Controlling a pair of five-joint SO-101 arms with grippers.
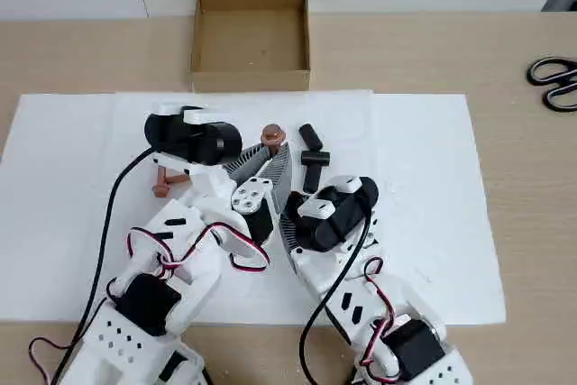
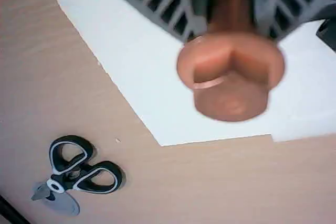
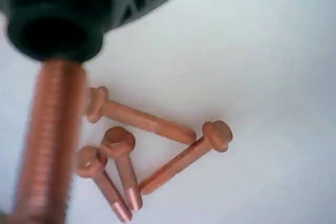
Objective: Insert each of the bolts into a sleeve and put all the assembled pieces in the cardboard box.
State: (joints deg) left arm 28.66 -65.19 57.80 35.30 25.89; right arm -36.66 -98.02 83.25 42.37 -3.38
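Observation:
My left gripper (image 1: 270,156) is shut on a copper bolt (image 1: 273,137) over the middle of the white paper. In the left wrist view the bolt's head (image 2: 231,74) sticks out past the grey fingers (image 2: 157,3). My right gripper (image 1: 287,188) meets it from the near side, shut on a black sleeve (image 3: 52,30). The bolt's threaded shaft (image 3: 50,140) runs into that sleeve's bore. Several loose bolts (image 3: 152,150) lie on the paper to the left (image 1: 167,178). Loose black sleeves (image 1: 310,137) lie just right of the grippers. The cardboard box (image 1: 251,38) stands open at the back.
Black-handled scissors (image 1: 554,83) lie on the bare wood at the far right, also in the left wrist view (image 2: 79,174). The white paper (image 1: 424,187) covers the table's middle. Cables (image 1: 113,214) trail from both arms near the front edge.

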